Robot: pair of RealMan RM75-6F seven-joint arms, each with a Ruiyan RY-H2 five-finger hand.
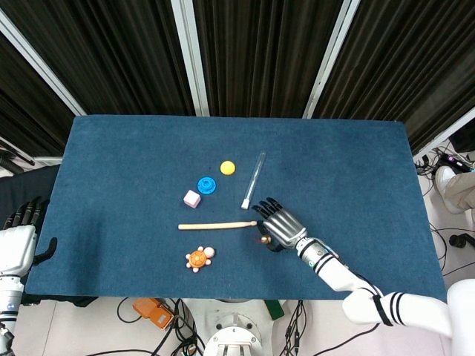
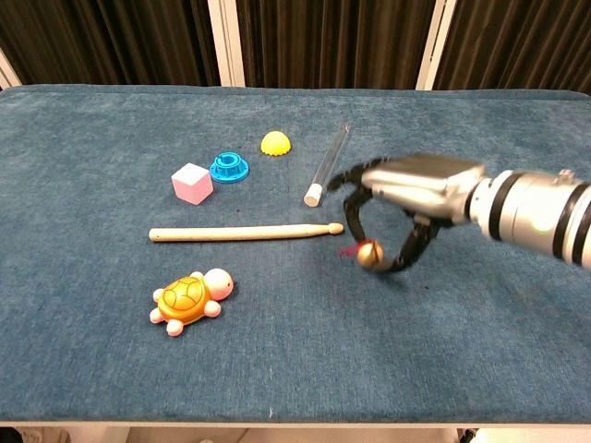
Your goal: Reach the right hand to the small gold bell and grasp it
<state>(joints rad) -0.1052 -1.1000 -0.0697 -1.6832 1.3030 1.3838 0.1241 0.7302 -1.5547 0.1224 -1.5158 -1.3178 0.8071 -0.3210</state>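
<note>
Bell first: from the head view, the small gold bell (image 1: 264, 239) is only a glint on the blue table (image 1: 111, 148), tucked under the near-left edge of your right hand (image 1: 280, 225), just below the tip of the drumstick (image 1: 217, 225). You cannot judge from here whether the fingers touch it; the hand covers most of it. Your left hand (image 1: 16, 241) sits off the table's left edge, well apart from everything, fingers upright with nothing in them, so the right is plainly the nearer one.

From the chest view, the relation is clearer. The bell (image 2: 369, 254) lies directly under the right hand (image 2: 411, 189), between the curled fingers (image 2: 351, 214) on its left and the thumb on its right. The digits bracket it closely and the thumb tip looks to be at or against it, but motion blur keeps you from calling it a firm pinch. Its red cord trails left toward the drumstick (image 2: 245, 233) tip. In my judgement you need only close straight inward; the test tube (image 2: 329, 164) lies behind, clear of the grasp.
</note>
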